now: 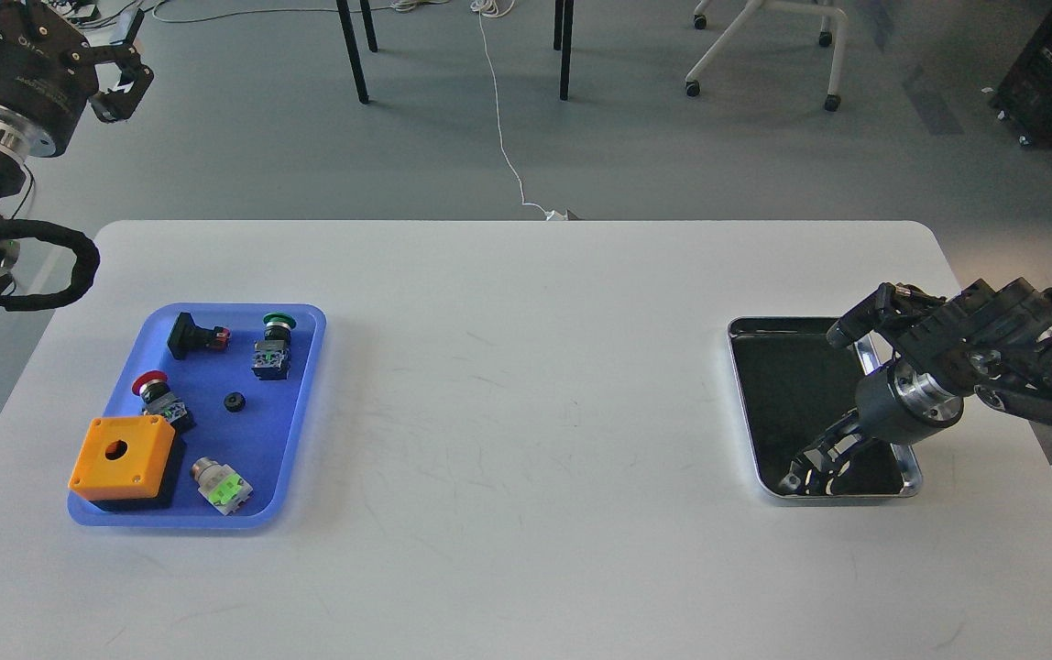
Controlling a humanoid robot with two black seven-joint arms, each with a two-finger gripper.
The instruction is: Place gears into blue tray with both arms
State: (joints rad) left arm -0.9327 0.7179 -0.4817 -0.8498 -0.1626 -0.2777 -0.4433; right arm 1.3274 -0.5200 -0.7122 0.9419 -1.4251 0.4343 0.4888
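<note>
The blue tray [304, 367] lies on the left side of the white table. One small black gear [234, 401] rests on its floor near the middle. My left gripper [120, 66] hangs high above the floor, beyond the table's far left corner. Its fingers are spread with nothing between them. My right gripper [803, 477] reaches down into the near end of the silver tray [913, 475]. Its dark fingers blend with the tray's mirror-like bottom, so their state and anything between them cannot be made out.
In the blue tray are an orange box [121, 456] with a hole, a red-capped switch [158, 396], a green-capped switch [273, 346], a black switch [193, 336] and a silver-green one [223, 485]. Table legs and a white cable [503, 137] stand beyond the table.
</note>
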